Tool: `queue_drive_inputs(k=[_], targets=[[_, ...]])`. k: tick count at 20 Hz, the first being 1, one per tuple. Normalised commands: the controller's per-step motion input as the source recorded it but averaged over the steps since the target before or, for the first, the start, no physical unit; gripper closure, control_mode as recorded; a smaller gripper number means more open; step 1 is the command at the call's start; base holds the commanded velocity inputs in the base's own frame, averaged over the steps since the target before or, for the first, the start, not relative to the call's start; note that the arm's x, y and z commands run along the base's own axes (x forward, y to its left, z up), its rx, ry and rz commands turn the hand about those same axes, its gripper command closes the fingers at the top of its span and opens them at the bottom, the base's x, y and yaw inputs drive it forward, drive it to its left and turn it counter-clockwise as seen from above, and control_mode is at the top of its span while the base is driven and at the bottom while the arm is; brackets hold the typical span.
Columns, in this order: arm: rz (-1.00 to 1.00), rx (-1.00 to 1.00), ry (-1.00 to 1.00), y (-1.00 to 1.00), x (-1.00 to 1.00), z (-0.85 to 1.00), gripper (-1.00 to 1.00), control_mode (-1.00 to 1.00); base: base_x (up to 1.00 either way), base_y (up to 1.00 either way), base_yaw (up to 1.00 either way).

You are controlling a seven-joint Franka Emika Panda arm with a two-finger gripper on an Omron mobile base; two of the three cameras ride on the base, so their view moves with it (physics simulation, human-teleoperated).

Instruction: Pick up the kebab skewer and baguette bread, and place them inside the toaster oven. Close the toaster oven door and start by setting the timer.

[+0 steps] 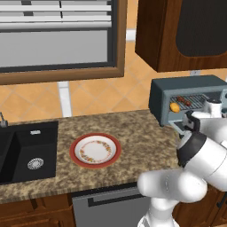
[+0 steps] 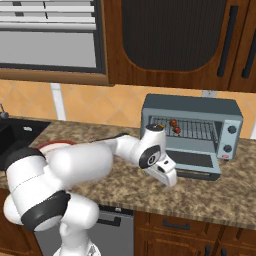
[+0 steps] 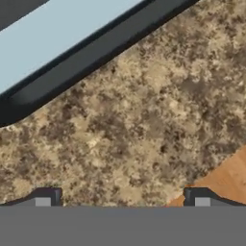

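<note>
The blue-grey toaster oven stands on the counter at the right. Its door hangs open, folded down flat in front. On the wire rack inside lie the kebab skewer and, left of it, the golden baguette bread. My gripper hovers low over the counter just left of the door's front edge, open with nothing between its fingers. In the hand view the door's dark frame crosses the upper left, and the gripper points at bare counter.
An empty red-rimmed plate sits on the speckled counter left of the oven. A black sink lies at far left. Dark wooden cabinets hang above the oven. Two knobs are on the oven's right panel.
</note>
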Motion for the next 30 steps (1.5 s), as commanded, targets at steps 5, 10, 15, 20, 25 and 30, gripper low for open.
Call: queue_drive_inputs(k=[5,10,15,20,25,30], targets=[[0.49,0.07,0.0,0.24,0.64,-0.24,-1.0,-1.0,0.0,0.0,0.0],[0.37,0.05,0.04,0.18,0.53,-0.32,-1.0,-1.0,0.0,0.0,0.0],[0.16,0.0,0.02,-0.13,0.36,-0.31,-1.0,-1.0,0.0,0.0,0.0],[0.01,0.0,0.0,-0.27,0.24,-0.15,-1.0,-1.0,0.0,0.0,0.0],[0.0,0.0,-0.01,-0.26,-0.05,-0.1,-1.0,-1.0,0.0,0.0,0.0],[-0.02,0.0,-0.04,-0.17,-0.37,0.0,-1.0,-1.0,0.0,0.0,0.0]])
